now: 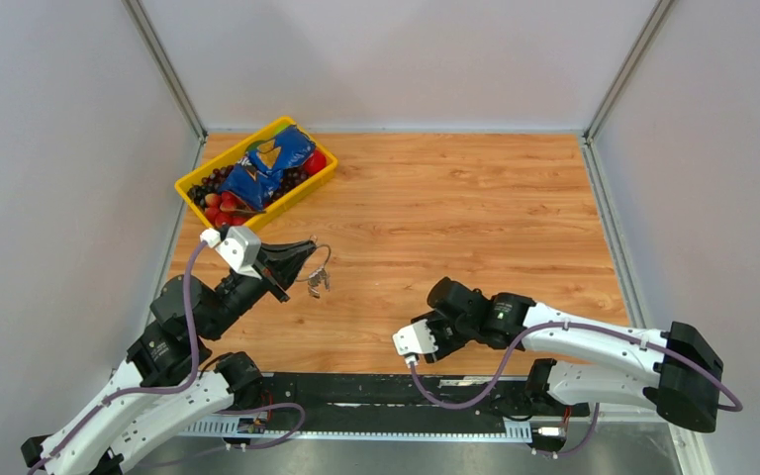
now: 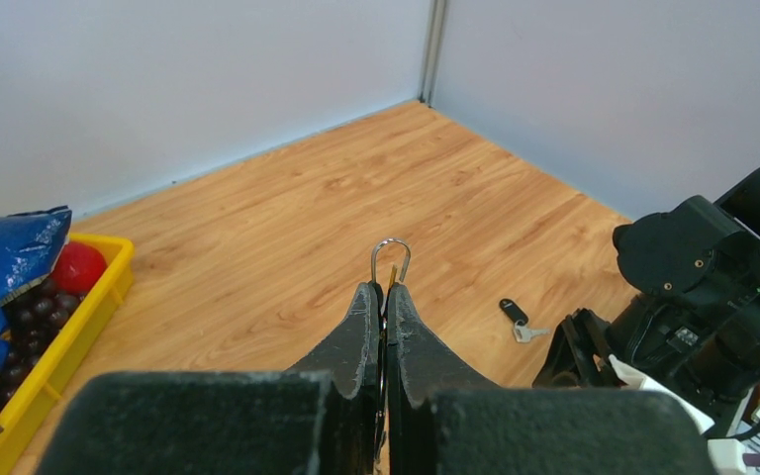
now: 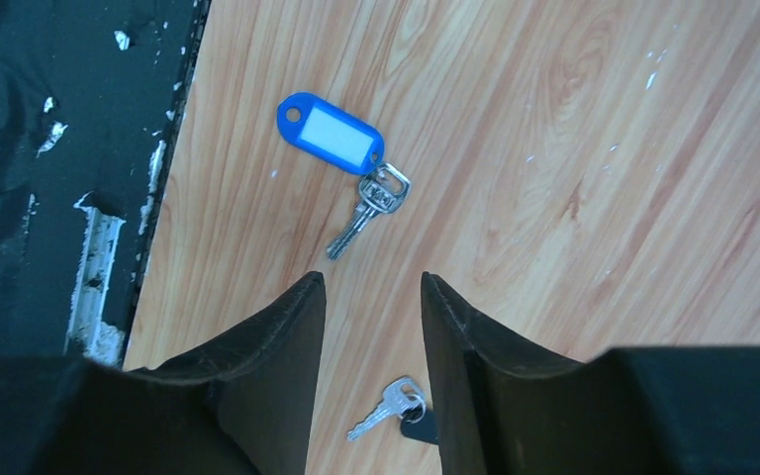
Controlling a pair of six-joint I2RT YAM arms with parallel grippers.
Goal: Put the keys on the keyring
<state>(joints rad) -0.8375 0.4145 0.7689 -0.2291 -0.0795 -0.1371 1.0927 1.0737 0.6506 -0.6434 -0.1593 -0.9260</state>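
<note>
Down at the near edge of the table, the right gripper hangs over the blue-tagged key. That's my worry: a flat key on wood could easily skid away when the fingers pinch, and the black-tagged key close by might get nudged. Its jaws are partly apart, gripping nothing. Over on the left, the left gripper is clamped tight on the keyring, held off the table with small keys dangling.

A tray sat at the table's far-left corner. Two keys lay apart by the table's near edge.
</note>
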